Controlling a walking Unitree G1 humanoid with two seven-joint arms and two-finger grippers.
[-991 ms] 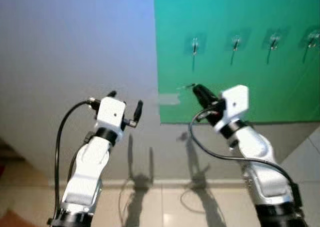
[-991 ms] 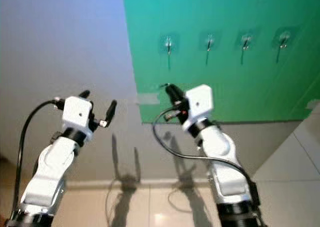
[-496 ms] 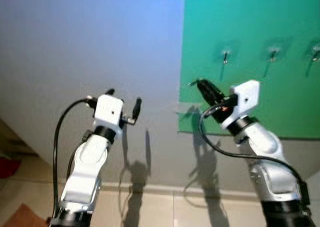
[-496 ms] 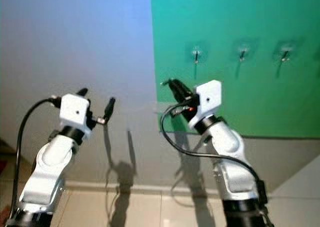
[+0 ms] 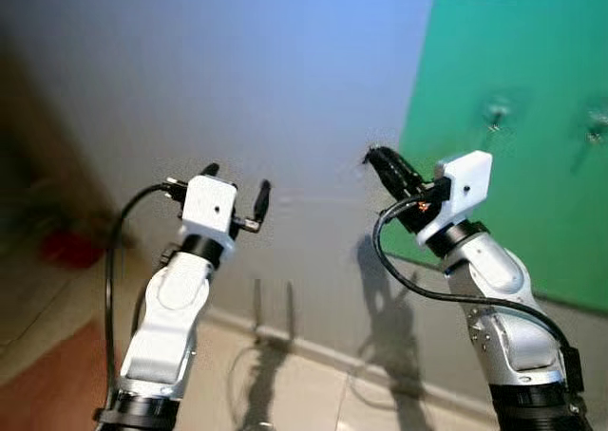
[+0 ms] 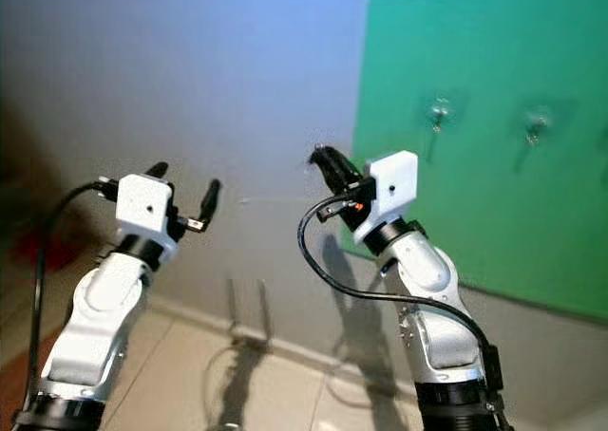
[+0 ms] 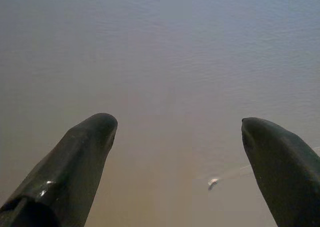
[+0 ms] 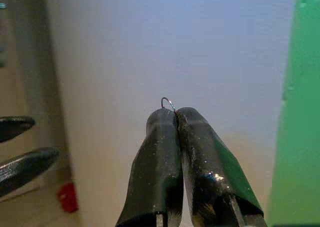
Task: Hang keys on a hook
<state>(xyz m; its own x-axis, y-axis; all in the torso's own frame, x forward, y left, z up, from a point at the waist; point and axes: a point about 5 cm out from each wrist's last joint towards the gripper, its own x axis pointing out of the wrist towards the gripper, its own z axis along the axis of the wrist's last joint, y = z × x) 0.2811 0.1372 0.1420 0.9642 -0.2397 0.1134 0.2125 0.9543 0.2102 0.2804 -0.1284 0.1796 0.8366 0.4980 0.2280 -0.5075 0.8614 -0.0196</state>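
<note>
Jaws, right gripper (image 8: 175,112): your two black fingers are pressed flat together, and a thin loop of wire, the key ring (image 8: 168,103), sticks out just past their tips; you are pinching it.
Jaws, left gripper (image 5: 235,183): your fingers stand wide apart with nothing between them; the left wrist view looks past both fingertips (image 7: 97,124) at bare wall.
Keys: you can see no more of them than that small ring at the right gripper's tips; it shows as a tiny glint in the head views.
Right gripper position: you hold it raised in front of the grey wall (image 5: 237,80), just beside the left edge of the green panel (image 5: 532,89), fingers pointing up and toward your left.
Left gripper position: you hold it raised at about the same height, well apart from the right one, facing the grey wall.
Hooks: one hook (image 6: 438,114) and a second hook (image 6: 536,123) sit on the green panel, above and to the right of your right gripper; both are blurred. The ring is well apart from either.
Floor: pale tiles (image 6: 190,374) meet the wall below your arms, and the arms' shadows fall on the wall.
Left side: something red (image 5: 66,249) lies low by the wall, too blurred to tell what.
</note>
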